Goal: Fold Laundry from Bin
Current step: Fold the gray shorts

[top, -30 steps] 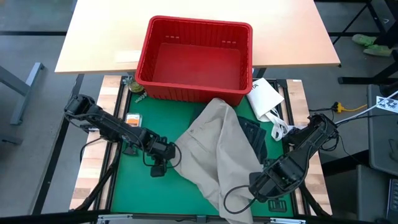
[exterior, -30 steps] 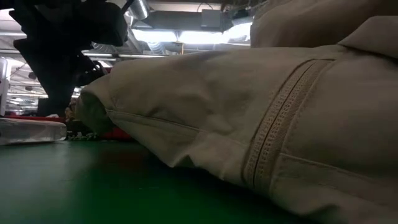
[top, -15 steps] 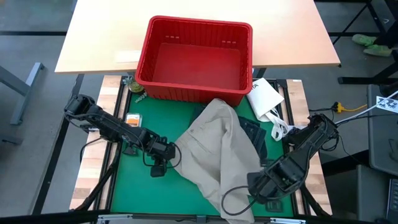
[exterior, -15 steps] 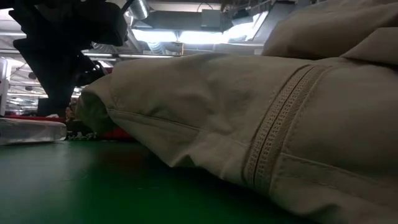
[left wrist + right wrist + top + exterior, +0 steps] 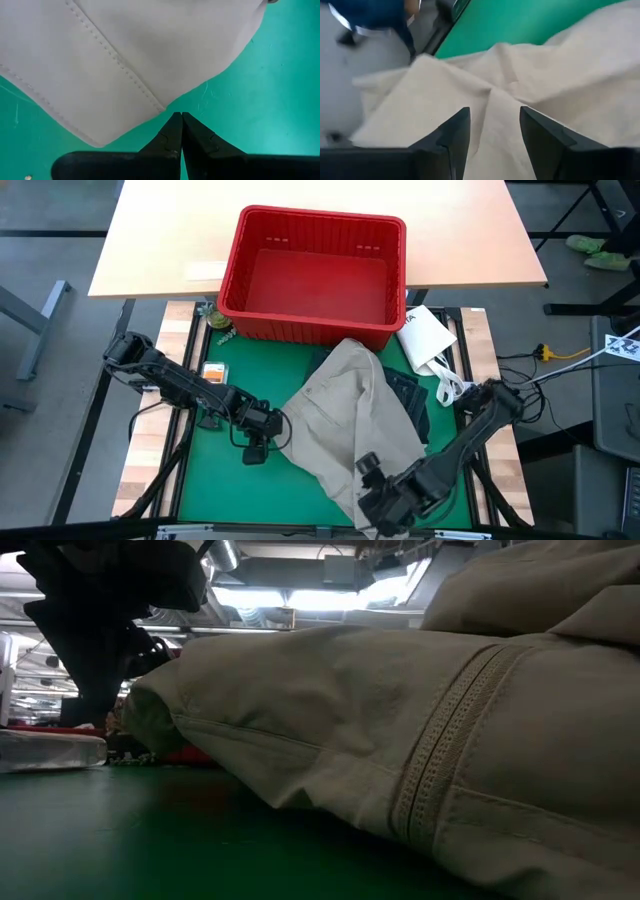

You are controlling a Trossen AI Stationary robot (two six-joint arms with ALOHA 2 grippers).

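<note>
Trousers [image 5: 350, 420] lie spread before the emptied bin [image 5: 312, 272]; the right tool [image 5: 375, 502], fingers now parted, has swung to their near hem, while the left tool [image 5: 256, 448] stays pressed together.

Pale tabletop [image 5: 180, 230]; grey floor [image 5: 50, 260]; probably ceiling lights [image 5: 290, 598]

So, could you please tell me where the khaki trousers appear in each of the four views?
High view: trousers at centre, just below the bin.
Low view: they fill the middle and right.
Left wrist view: across the upper left.
Right wrist view: across the middle.
Shared landmark: the green mat beneath them.
</note>
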